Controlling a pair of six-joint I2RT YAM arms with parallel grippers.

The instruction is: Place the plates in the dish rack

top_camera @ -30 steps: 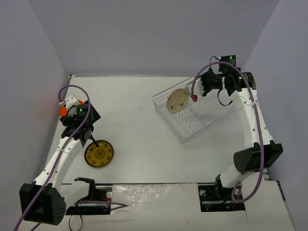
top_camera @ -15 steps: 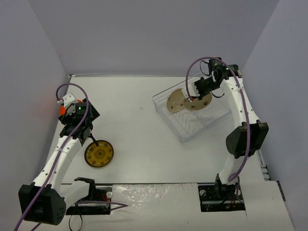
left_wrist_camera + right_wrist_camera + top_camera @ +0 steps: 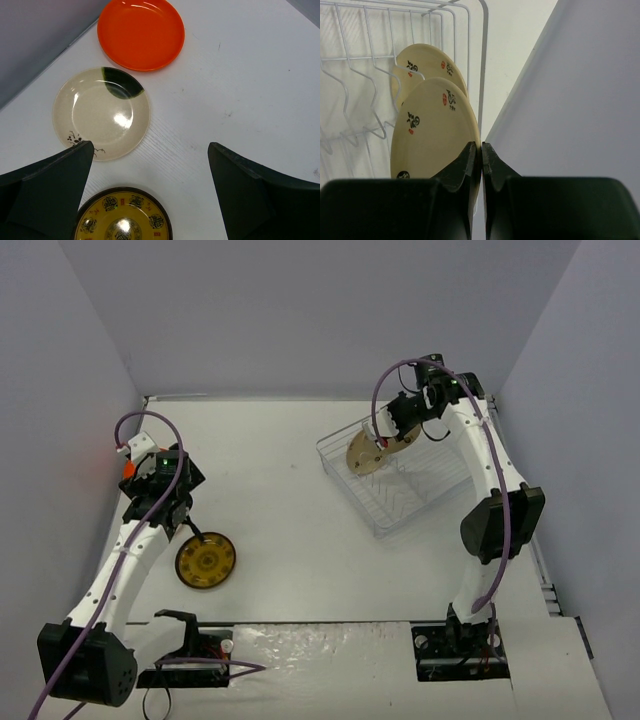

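three pale grey-violet walls [image 3: 300,310] close in the white table [image 3: 300,530] at 9, 12 and 3 o'clock in the top view. the tabletop is matt white with a faint grain and a few small dark specks, and a wrinkled white strip [image 3: 320,645] lies along its near edge at 6 o'clock, between the arm bases.

the dish rack [image 3: 425,490], a white wire frame, sits at 2 o'clock on the table. the right gripper [image 3: 481,150] has its fingers pinched tight on the upper rim of the nearer cream plate [image 3: 430,130], which is marked in black and red. this plate hangs upright with its lower part down among the wires; whether it sits in a slot i cannot tell. the farther cream plate [image 3: 427,60] stands on edge just behind it, with a wire divider crossing its face.

the left gripper [image 3: 150,147] hangs over the table at 8 o'clock, jaws spread wide with nothing between them. in its wrist view the brown plate [image 3: 122,220], yellow in the centre, lies flat at 6 o'clock. the dark-patched cream plate [image 3: 101,112] lies flat at 10 o'clock. the orange plate [image 3: 141,32] lies just beside it at 12 o'clock, close to the wall.
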